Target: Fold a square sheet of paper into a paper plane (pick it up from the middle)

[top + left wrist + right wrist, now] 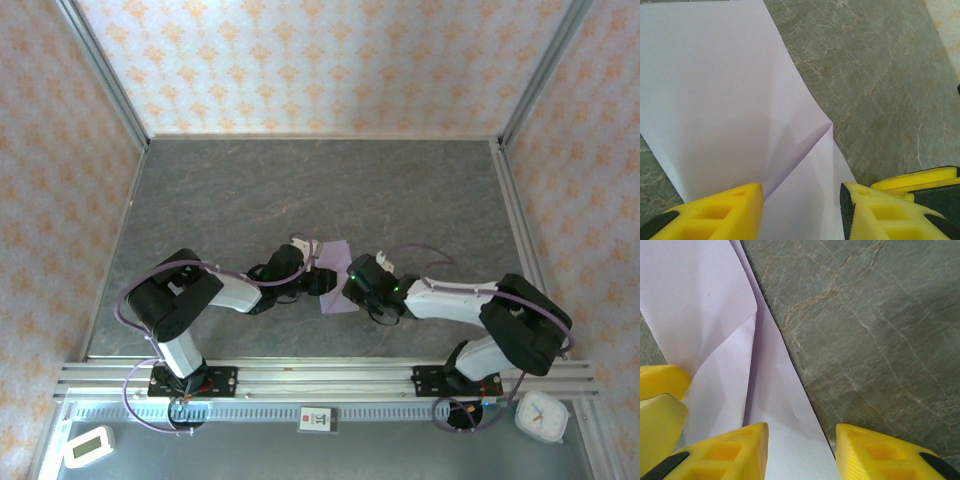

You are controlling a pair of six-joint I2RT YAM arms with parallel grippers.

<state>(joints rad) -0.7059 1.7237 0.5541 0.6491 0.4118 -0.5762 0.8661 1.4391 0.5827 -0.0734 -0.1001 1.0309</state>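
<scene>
Where the two arms meet on the table (300,190), the square sheet of paper (336,256) lies creased, the left pincer (318,281) and right pincer (351,286) at its opposite sides. Left wrist: jaws apart, straddling the sheet's fold. Right wrist: jaws apart, straddling the sheet's edge.
</scene>
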